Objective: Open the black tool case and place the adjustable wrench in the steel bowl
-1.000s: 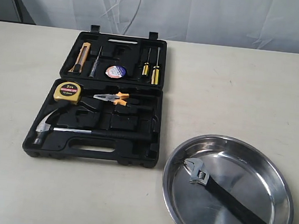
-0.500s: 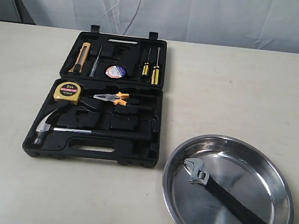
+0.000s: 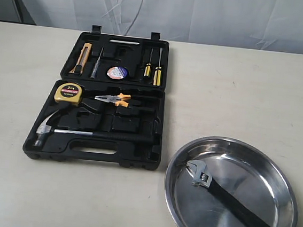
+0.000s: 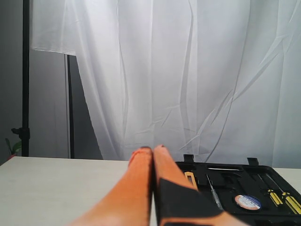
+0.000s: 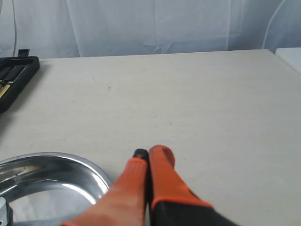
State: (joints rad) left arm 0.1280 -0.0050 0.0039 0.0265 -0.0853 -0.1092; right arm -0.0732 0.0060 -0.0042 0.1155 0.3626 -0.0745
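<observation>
The left gripper (image 4: 152, 153) is shown with its orange fingers pressed together and nothing held between them, raised above the table with the open black tool case (image 4: 225, 170) beyond its tips. The right gripper (image 5: 149, 157) is likewise closed and empty, close beside the rim of the steel bowl (image 5: 77, 162). Neither gripper is seen in the exterior view, which suggests that both arms are parked clear of the work. In that view the case (image 3: 136, 156) is laid fully open at left of centre, its lid flat on the pale table (image 3: 239, 90) so that the recesses are exposed; a hammer (image 3: 85, 133), orange-handled pliers (image 3: 115, 99) and a yellow tape measure (image 3: 67, 93) are seated in it. The adjustable wrench (image 3: 232, 203) is lying diagonally inside the bowl (image 3: 261, 175) at lower right, head toward the case, so the task is judged complete.
</observation>
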